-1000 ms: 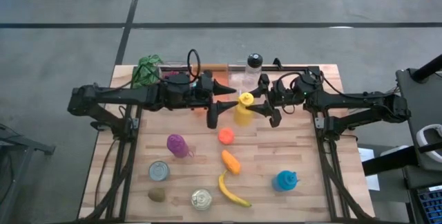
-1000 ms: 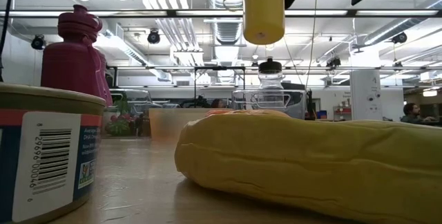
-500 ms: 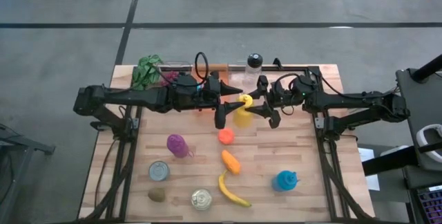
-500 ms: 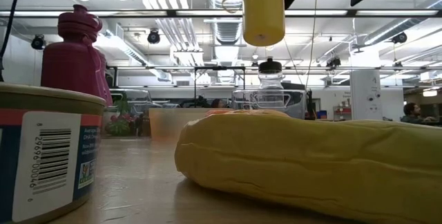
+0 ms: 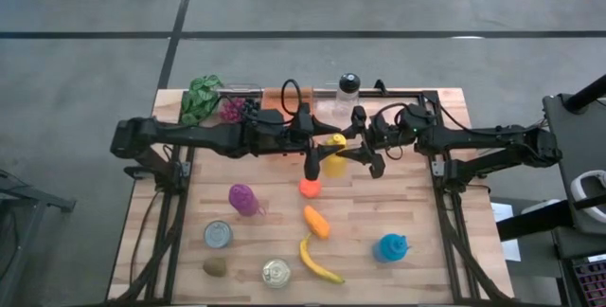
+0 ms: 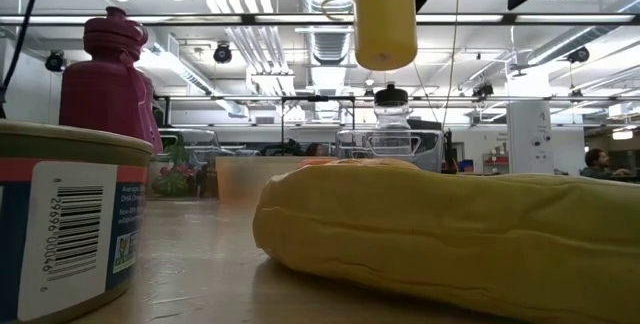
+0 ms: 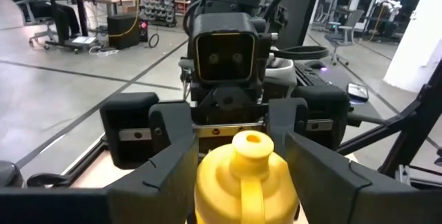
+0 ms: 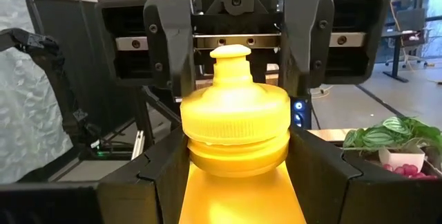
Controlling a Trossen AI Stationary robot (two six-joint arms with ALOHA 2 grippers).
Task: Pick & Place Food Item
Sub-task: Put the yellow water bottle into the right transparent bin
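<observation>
A yellow squeeze bottle (image 5: 333, 153) hangs upright, cap up, above the middle of the table; the low view shows its bottom (image 6: 385, 24) well above the board. My right gripper (image 5: 354, 146) reaches in level from the table's right and is shut on it. From the left, my left gripper (image 5: 320, 146) points level at the same bottle. It is open, and its fingers (image 7: 181, 158) stand on either side of the bottle's upper part (image 7: 246, 175). The right wrist view shows those fingers (image 8: 168, 41) flanking the cap (image 8: 235, 61). My right gripper pinches the bottle's body just under the cap ring (image 8: 197, 186) between its two fingers. It comes level from the table's right. The bottle is upright and lifted clear of the table. I cannot tell whether my left gripper's fingers touch the bottle's sides.
Below and nearer lie an orange ball (image 5: 310, 187), a carrot (image 5: 316, 222), a banana (image 5: 317, 261), a purple bottle (image 5: 243, 199), a blue item (image 5: 390, 247), two cans (image 5: 219, 234) and a kiwi (image 5: 215, 267). Greens (image 5: 201, 99), grapes (image 5: 234, 110) and a clear bottle (image 5: 348, 94) stand at the far edge.
My left gripper has gone toward the table's right and down, up to the yellow bottle, until its fingers stand on either side of it. My right gripper has kept the bottle in place.
</observation>
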